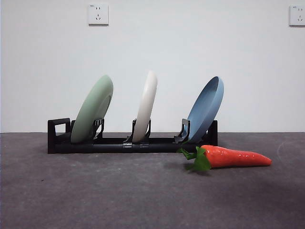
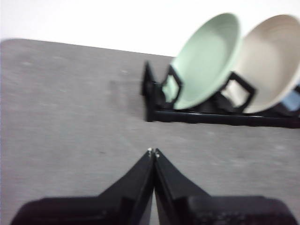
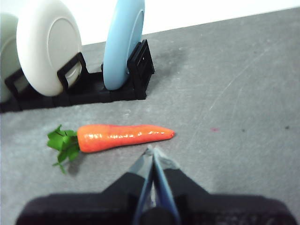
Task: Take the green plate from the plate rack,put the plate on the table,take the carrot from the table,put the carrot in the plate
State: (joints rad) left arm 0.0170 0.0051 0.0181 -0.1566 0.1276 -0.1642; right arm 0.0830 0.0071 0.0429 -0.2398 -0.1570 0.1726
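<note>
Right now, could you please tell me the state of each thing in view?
green plate: on edge, tilted, in plate rack
cream-white plate: on edge in rack
blue plate: on edge, tilted, in rack
carrot: lying on table
left gripper: shut, empty
right gripper: shut, empty

White wall (image 1: 190,47), two sockets (image 1: 98,14), even light.

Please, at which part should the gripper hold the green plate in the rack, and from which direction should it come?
Probably the upper rim of the green plate, approached from above. It stands on edge, leaning, in the end slot of the plate rack; its lower part sits between the holders, while the thin top edge is free. The left gripper, shut, is nearest.
</note>
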